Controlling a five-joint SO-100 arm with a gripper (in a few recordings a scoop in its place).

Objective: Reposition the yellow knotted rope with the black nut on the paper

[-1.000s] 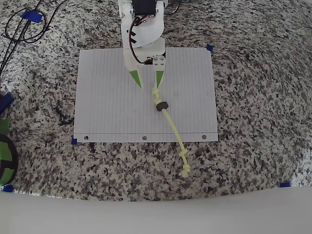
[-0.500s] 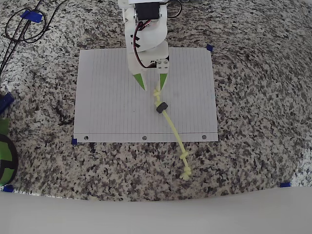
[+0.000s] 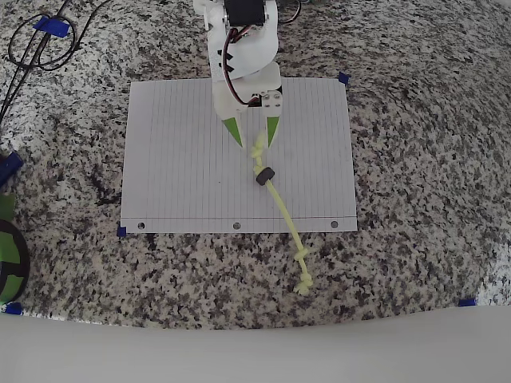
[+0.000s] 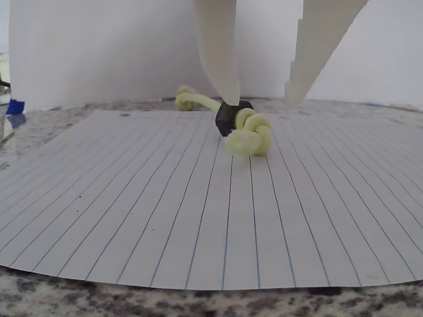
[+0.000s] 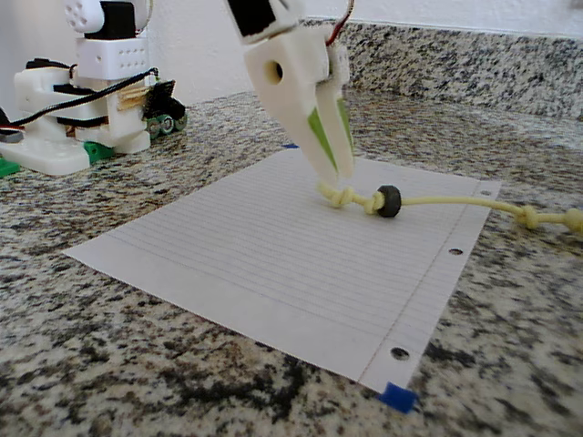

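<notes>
From the overhead view I see the gripper [image 3: 255, 144] over the upper middle of the paper [image 3: 176, 167], its two green-tipped fingers [image 3: 234, 132] pointing toward the punched-hole edge and spread apart, with the top knot of the yellow knotted rope [image 3: 281, 209] lying between the tips. The jaws are released; nothing is grasped. The rope runs from that knot diagonally down and right across the paper, crosses the punched-hole edge, and ends in two knots on the granite counter [image 3: 415, 159] beyond it. The black nut [image 3: 265, 175] sits on the rope just below the top knot, on the paper. In the wrist view the rope [image 4: 248, 134] shows its near knot bunched on the paper [image 4: 165, 211] with the nut [image 4: 228, 117] directly behind it, touching it; one white finger [image 4: 218, 46] comes down just above the nut, the other stands apart to the right (whether either tip touches the paper I cannot tell). In the fixed view the gripper [image 5: 339, 164] hangs tip-down over the rope's [image 5: 437, 202] knotted end, the nut [image 5: 389, 200] is just right of it, and the rope's far end lies off the paper [image 5: 246, 264].
</notes>
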